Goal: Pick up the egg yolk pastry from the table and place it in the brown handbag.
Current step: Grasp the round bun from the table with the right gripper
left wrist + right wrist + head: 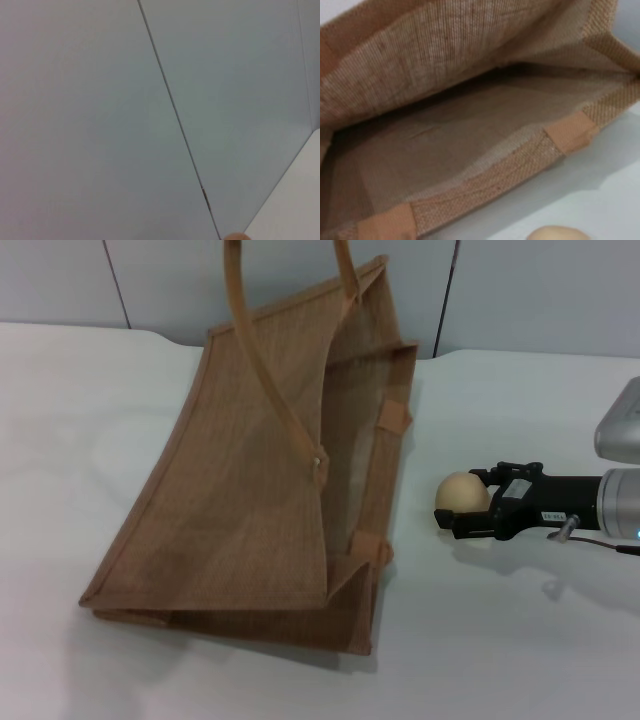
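Already the right gripper has its black fingers open around the egg yolk pastry, low over the table just beside the brown handbag. Grasping seems the step in hand. Next, the pastry likely needs carrying through the bag's gaping mouth. Farther off, the left gripper is nowhere in view.

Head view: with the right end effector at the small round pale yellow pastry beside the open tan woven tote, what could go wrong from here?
1. The right end effector has not yet closed on the small round pale yellow pastry, so it might roll off across the plain white table.
2. The large tan woven jute tote lies on its side with a raised trimmed lip, which could block the pastry.
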Controlling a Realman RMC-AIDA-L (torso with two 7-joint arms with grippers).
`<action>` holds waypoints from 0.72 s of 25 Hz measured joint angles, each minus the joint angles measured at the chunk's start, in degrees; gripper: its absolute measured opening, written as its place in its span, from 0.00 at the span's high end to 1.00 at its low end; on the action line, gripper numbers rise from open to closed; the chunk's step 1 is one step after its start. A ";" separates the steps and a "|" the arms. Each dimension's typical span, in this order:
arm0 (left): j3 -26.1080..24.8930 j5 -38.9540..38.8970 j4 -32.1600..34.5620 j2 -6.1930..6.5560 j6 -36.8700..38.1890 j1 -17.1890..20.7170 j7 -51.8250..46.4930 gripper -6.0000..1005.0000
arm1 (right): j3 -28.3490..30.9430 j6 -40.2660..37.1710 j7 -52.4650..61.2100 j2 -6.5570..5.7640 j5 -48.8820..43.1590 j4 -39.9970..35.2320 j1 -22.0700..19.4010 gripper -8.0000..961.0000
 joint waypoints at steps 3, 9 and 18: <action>0.03 0.00 0.01 0.00 0.00 0.02 0.00 0.88 | -0.37 -0.06 0.26 0.01 0.16 -0.01 0.04 0.07; -0.12 -0.01 -0.17 0.00 0.00 0.35 0.09 0.88 | -0.21 -0.39 2.17 -0.04 0.51 -0.63 0.04 0.15; -0.18 -0.01 -0.45 0.00 0.00 0.38 0.36 0.88 | -0.29 -0.61 5.60 -0.16 0.48 -1.78 0.60 0.31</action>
